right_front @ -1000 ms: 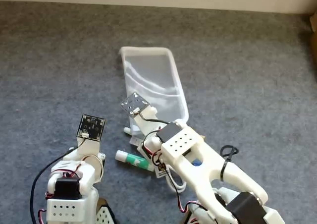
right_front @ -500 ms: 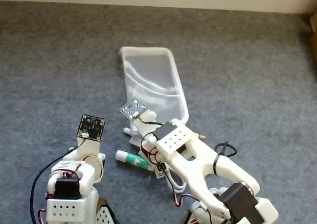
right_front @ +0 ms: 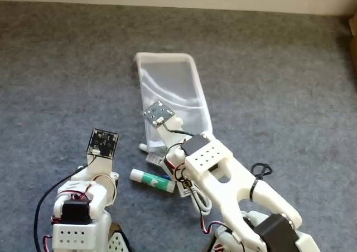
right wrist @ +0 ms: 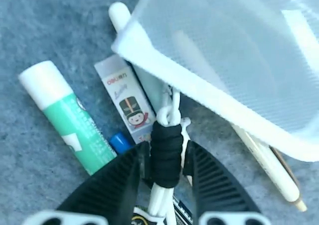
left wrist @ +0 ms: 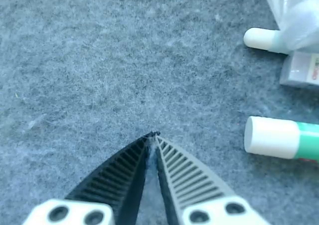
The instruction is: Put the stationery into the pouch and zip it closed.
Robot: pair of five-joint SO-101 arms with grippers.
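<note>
The pouch [right_front: 170, 87] lies flat on the grey carpet [left wrist: 99, 60], its near end just ahead of the right arm, with the loose stationery crowded at that end; the right gripper [right wrist: 167, 150] hangs low over the pile with its jaws part-way apart and open on either side of a cord bundle [right wrist: 169, 116], white loops bound by a black wrap, so it seems about to grip that but does not hold it yet; beside it lie a green glue stick [right wrist: 65, 115] and a small boxed eraser [right wrist: 127, 105], while a white pen [right wrist: 119, 13] runs partly beneath the pouch's thick hem; the left gripper [left wrist: 152, 135] sits apart over bare carpet, jaws pinched together on nothing. The pouch looks light, limp mesh that will likely sag and slide when pushed, so the stiffer hem by the mouth is probably the place to pinch it; the bundle is probably springy, and the black wrap its firmest hold; the glue stick, smooth and round, may roll, and is best taken across the middle of its barrel.
</note>
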